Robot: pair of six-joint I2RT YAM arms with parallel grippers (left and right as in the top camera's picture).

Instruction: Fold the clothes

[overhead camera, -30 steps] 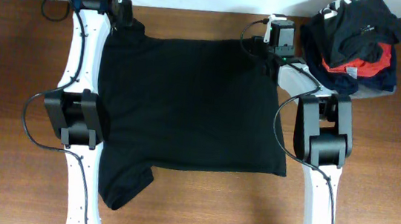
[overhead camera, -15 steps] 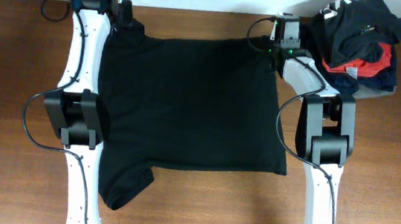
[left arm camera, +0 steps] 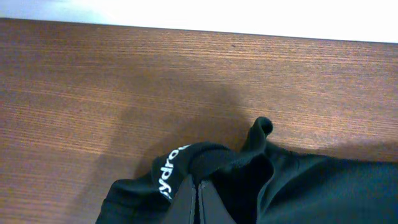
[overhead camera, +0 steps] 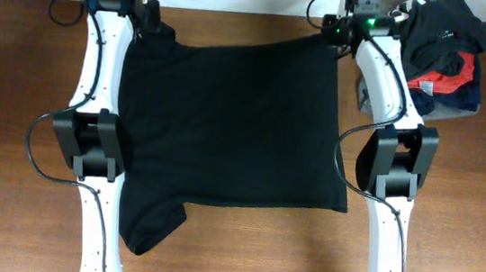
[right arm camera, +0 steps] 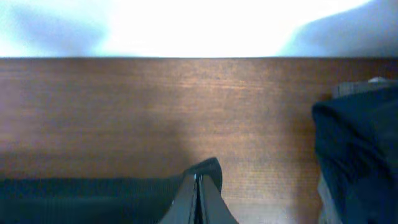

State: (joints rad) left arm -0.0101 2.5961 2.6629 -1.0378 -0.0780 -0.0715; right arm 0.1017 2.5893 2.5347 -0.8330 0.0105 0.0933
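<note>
We see the black T-shirt [overhead camera: 235,126] with its far edge held up off the wooden table [overhead camera: 8,129] between the 2 arms, with 1 sleeve [overhead camera: 151,221] sticking out at its near left corner. The left gripper [left arm camera: 199,186] is pressed together on a bunched fold at the shirt's far left corner, beside a band with white lettering [left arm camera: 169,174]. The right gripper [right arm camera: 198,180] is clamped on the far right corner, a tip of cloth poking past its fingers. A pile of other clothes [overhead camera: 442,48] sits near that corner.
</note>
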